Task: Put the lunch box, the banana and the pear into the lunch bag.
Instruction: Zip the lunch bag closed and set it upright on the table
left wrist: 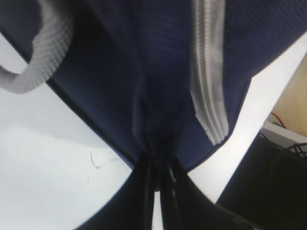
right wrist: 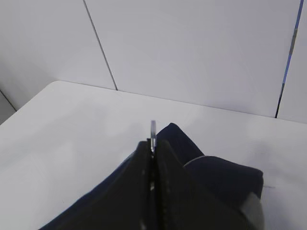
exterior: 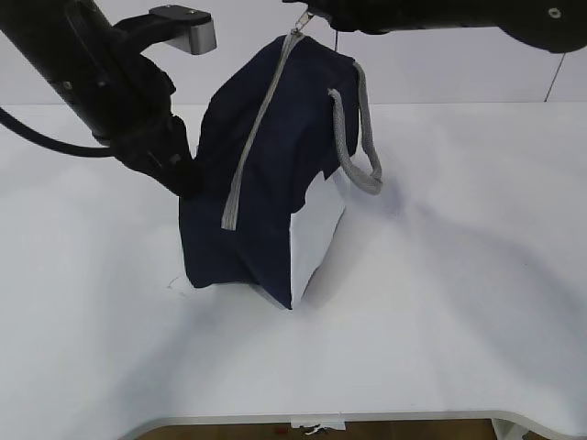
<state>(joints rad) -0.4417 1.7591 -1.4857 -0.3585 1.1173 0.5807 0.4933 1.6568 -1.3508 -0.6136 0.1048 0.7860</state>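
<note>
No text, label, brand mark, number or sign can be read in any of the three views. The boxy navy-blue fabric lunch bag (exterior: 266,174) with its white lower side panel shows plain cloth with no print or tag, and its grey zipper tape (left wrist: 208,72) carries no lettering that can be made out. The white tabletop (exterior: 440,312) bears only a few faint scuff marks, none forming characters. The pale wall panels (right wrist: 192,48) behind are unmarked. The black robot arm housings (exterior: 101,82) show no readable decal.
</note>
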